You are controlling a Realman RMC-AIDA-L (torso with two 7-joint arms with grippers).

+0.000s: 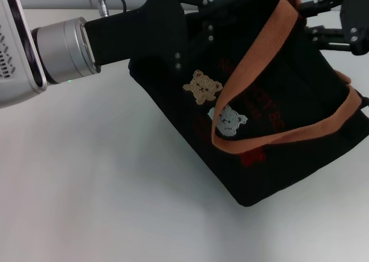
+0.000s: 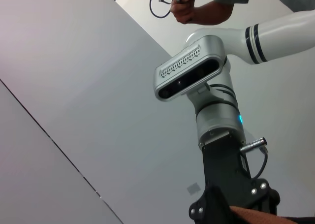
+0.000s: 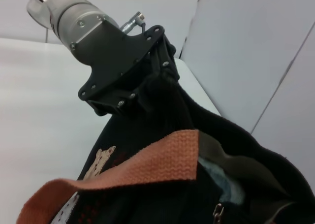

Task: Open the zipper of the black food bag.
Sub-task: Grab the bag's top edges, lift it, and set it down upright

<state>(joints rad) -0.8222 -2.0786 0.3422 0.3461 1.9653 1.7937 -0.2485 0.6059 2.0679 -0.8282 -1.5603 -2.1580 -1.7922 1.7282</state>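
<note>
The black food bag (image 1: 277,158) hangs tilted above the white table (image 1: 104,175), showing a tan bear patch (image 1: 202,86), a white bear patch (image 1: 229,121) and red print. One orange strap (image 1: 271,31) loops over its front. My left gripper (image 1: 193,26) grips the bag's far upper corner; in the right wrist view the left gripper (image 3: 160,56) has the fabric of the bag (image 3: 162,111) drawn up into it. My right gripper (image 1: 316,21) hovers over the bag's top right end. A small metal zipper pull (image 3: 217,213) hangs by the opening, below the strap (image 3: 147,165).
White table surface spreads to the left and in front of the bag. A grey wall panel (image 3: 256,51) stands behind the table. In the left wrist view a person's hand (image 2: 189,10) holds a device high above my right arm (image 2: 216,115).
</note>
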